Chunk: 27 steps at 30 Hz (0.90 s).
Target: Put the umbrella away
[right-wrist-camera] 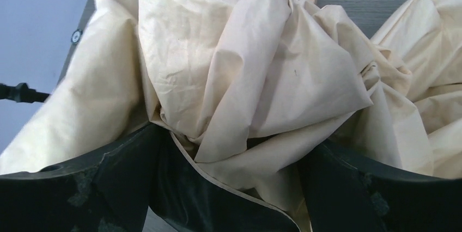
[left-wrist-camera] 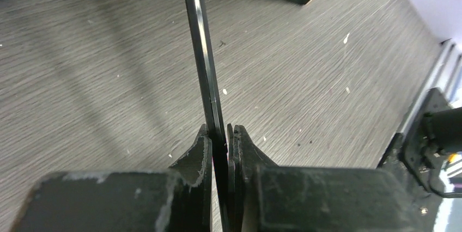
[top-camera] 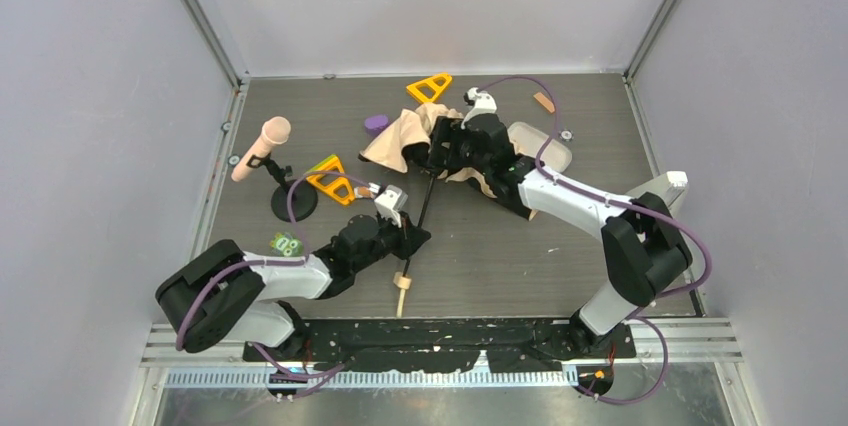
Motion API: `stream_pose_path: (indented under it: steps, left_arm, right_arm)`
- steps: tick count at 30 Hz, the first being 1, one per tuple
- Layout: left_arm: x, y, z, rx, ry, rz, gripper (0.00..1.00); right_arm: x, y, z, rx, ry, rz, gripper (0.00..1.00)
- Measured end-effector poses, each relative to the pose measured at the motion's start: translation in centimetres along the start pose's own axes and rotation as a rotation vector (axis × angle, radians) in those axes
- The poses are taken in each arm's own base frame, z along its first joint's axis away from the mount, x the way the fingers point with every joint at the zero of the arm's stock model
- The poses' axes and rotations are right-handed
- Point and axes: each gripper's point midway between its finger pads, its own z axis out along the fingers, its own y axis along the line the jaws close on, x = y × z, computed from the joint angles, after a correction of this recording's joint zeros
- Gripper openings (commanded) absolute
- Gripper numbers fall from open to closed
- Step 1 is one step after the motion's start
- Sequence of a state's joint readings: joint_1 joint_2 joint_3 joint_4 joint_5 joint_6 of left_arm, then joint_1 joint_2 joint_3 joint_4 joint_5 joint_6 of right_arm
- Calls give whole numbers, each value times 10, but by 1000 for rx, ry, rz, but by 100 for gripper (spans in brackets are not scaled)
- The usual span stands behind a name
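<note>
I count one umbrella (top-camera: 398, 141) on the bench (top-camera: 560, 266), canopy (right-wrist-camera: 245, 68) bunched at its far end, tan handle (top-camera: 402, 284) at its near end. My left claw (left-wrist-camera: 220, 131) is clamped on its black shaft (left-wrist-camera: 204, 63). My right claw (right-wrist-camera: 234, 150) is spread wide, with canopy fabric between the jaws. There are two orange triangles (top-camera: 330, 186), one beyond the canopy and one left of the shaft. One microphone (top-camera: 262, 146) stands farther left.

Overhead view; wrist views close on umbrella (top-camera: 396, 142)
</note>
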State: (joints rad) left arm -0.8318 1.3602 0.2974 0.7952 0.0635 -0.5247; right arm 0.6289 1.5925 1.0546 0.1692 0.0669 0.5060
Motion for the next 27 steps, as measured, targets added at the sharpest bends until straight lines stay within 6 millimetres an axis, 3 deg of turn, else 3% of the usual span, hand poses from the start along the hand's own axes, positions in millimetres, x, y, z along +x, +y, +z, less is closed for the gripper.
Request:
stream_pose_path:
  steps: [3,6,10,11,12,15,18,21,27]
  left_arm:
    - [5,0,-1,-40,21,54,0]
    - [9,2,-3,-66,37,86,0]
    - [11,4,-6,-83,46,107,0]
    - [11,4,-7,-85,48,110,5]
    - [10,3,-8,-84,45,112,17]
    - [-4,-7,-14,-55,8,132,67]
    - [-29,-43,-27,76,-70,205,97]
    - [-58,-64,-44,140,-167,232,100]
    - [-97,-69,-84,119,-283,262,100]
  right_arm:
    - [4,-7,4,43,13,-12,64]
    - [5,-12,5,65,13,-13,38]
    - [2,-9,4,56,-12,14,18]
    - [-1,-7,1,44,-20,25,15]
    - [-3,-5,-2,36,-26,28,9]
    - [-21,8,-19,-7,-67,53,6]
    - [-44,26,-40,-79,-119,13,6]
    - [-70,43,-65,-145,-191,-25,6]
    - [-126,84,-128,-320,-382,-160,6]
